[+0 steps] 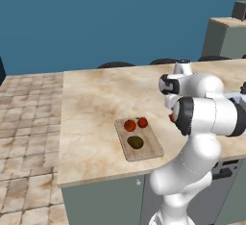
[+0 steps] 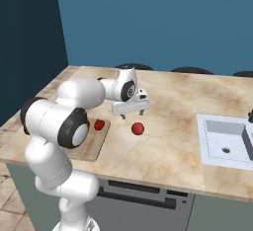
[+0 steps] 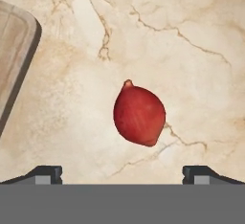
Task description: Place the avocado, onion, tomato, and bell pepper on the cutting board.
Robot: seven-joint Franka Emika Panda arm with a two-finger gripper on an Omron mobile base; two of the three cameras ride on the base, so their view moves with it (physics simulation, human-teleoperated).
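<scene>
Wooden cutting board (image 1: pixel 144 151), three vegetables; one onion (image 3: pixel 139 115)

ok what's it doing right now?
Loading vegetables onto the cutting board. The avocado, tomato and bell pepper already sit on it. The onion is the last one, lying on the counter beside the board. The gripper hangs above the onion with jaws wide open, holding nothing. A descent to grasp it looks like the next step.
</scene>
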